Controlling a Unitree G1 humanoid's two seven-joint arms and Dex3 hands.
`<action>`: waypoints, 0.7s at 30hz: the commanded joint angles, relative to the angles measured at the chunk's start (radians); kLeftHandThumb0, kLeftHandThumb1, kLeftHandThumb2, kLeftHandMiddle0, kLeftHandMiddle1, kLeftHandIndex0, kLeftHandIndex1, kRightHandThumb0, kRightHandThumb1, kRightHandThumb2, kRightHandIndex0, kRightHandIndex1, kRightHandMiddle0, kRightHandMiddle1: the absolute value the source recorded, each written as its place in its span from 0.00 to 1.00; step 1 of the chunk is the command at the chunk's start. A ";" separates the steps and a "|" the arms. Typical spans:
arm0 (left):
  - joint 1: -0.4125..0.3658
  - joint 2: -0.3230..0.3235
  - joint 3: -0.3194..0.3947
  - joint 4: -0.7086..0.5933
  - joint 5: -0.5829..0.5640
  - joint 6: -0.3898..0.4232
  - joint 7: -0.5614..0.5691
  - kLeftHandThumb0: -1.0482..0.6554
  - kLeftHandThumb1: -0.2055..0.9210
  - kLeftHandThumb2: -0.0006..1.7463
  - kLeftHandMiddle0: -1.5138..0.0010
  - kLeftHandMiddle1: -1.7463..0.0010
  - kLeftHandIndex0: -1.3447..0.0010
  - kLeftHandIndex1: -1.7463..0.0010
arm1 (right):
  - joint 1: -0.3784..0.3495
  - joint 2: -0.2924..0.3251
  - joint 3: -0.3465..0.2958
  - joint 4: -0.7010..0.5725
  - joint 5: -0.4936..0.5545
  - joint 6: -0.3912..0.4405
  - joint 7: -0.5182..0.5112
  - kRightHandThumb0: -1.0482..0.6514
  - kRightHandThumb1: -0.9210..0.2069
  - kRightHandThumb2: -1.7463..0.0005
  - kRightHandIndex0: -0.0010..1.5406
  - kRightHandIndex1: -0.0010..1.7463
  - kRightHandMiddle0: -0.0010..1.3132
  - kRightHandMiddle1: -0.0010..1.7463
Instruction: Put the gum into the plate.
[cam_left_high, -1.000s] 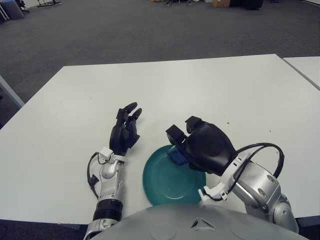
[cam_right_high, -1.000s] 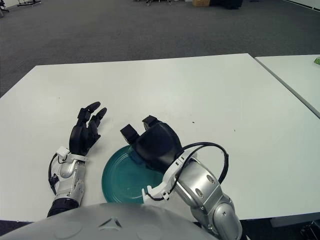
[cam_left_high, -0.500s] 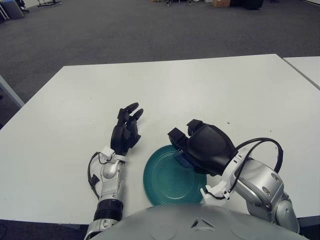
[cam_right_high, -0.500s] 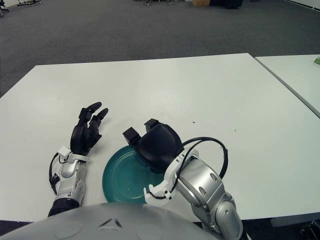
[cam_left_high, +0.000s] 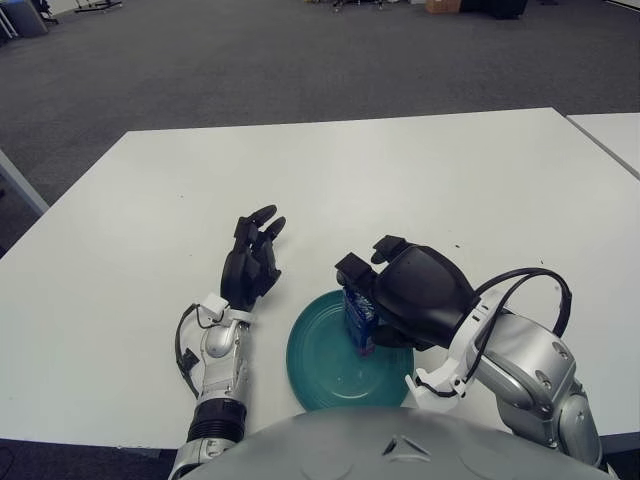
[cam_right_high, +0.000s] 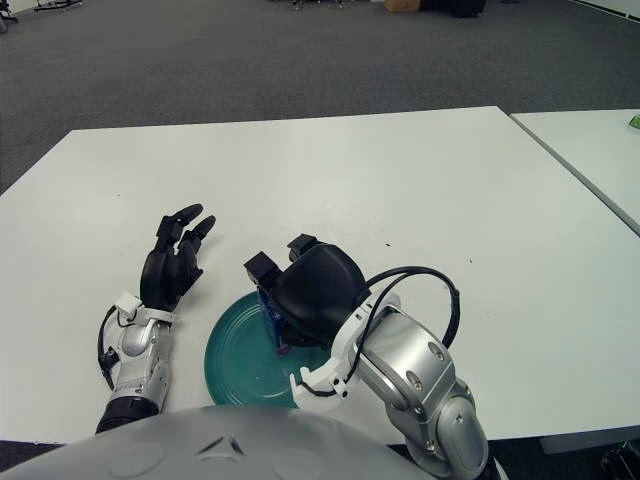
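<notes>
— Where is the gum (cam_left_high: 359, 317) right now?

— Over the teal plate (cam_left_high: 325, 370), just right of the plate's middle. It is a small blue pack standing roughly upright, with its lower end down at the plate's surface; whether it actually touches the plate I cannot tell.

— And what holds it?

— The right hand (cam_left_high: 405, 295), which sits over the plate's right rim. Its fingers (cam_left_high: 351, 270) are curled around the pack's upper part, so the pack is grasped from above and from the right.

— The other hand?

— The left hand (cam_left_high: 250, 263) shows just left of the plate, its dark fingers loosely extended away from the robot and holding nothing.

— What carries the plate?

— A white counter (cam_left_high: 430, 170), with the plate near its front edge.
</notes>
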 joint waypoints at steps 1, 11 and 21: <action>0.064 -0.029 -0.013 0.092 -0.043 0.009 -0.025 0.07 1.00 0.43 0.83 0.61 1.00 0.41 | -0.007 0.006 -0.003 -0.012 0.027 0.001 0.009 0.12 0.00 0.49 0.26 0.22 0.00 0.48; 0.048 -0.050 -0.030 0.077 -0.145 0.038 -0.170 0.06 1.00 0.39 0.88 0.42 0.96 0.28 | -0.080 -0.076 -0.041 0.005 0.126 -0.004 0.091 0.00 0.00 0.38 0.10 0.05 0.00 0.04; 0.041 -0.059 -0.025 0.088 -0.144 0.037 -0.182 0.06 1.00 0.40 0.89 0.42 0.96 0.28 | -0.065 -0.112 -0.073 0.025 0.148 -0.028 0.009 0.00 0.00 0.37 0.02 0.00 0.00 0.00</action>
